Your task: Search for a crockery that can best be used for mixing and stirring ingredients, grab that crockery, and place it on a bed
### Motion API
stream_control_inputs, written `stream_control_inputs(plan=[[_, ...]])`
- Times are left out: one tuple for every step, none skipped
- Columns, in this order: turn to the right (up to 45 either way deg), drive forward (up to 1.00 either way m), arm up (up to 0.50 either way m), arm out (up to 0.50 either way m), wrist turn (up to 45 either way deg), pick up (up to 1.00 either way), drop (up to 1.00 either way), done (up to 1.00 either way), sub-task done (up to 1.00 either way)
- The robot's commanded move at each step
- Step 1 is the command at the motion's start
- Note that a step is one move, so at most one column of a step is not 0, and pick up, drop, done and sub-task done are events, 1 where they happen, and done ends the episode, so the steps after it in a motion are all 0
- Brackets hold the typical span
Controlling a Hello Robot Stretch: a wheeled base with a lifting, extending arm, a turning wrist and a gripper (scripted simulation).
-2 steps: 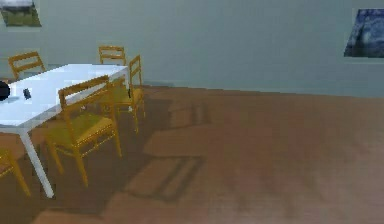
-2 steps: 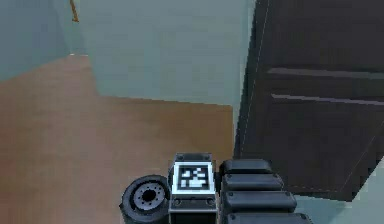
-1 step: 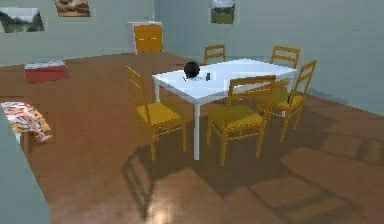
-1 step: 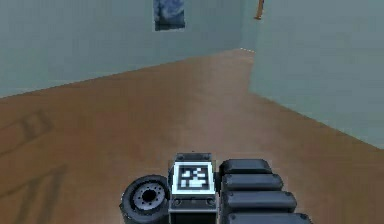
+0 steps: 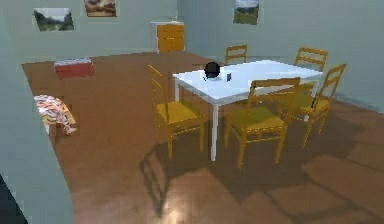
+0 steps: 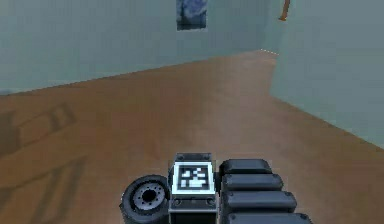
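Note:
A white table (image 5: 262,80) stands at the middle right of the forward view. A dark round thing (image 5: 212,69) sits on its near left end, and a small dark item (image 5: 229,75) lies beside it. I cannot make out what kind of object either one is. In the arm side view, the arm's dark segments (image 6: 250,190) lie at the bottom edge with a white marked square (image 6: 196,178). A dark wheel (image 6: 147,197) is to the left of the square. The gripper's far end cannot be made out, so I cannot tell whether it holds anything.
Several yellow wooden chairs (image 5: 178,110) ring the table. An orange cabinet (image 5: 170,38) stands at the back wall, a red low box (image 5: 74,68) on the floor, and a bed with a patterned cover (image 5: 55,112) beside the near wall (image 5: 30,160). Bare wooden floor (image 6: 150,110) stretches to a wall with a picture (image 6: 193,12).

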Motion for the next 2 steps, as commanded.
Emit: stream_control_inputs(plan=[[0.0, 0.15, 0.00, 0.00, 0.0, 0.00, 0.00, 0.00, 0.00], [-9.0, 0.00, 0.00, 0.00, 0.0, 0.00, 0.00, 0.00, 0.00]])
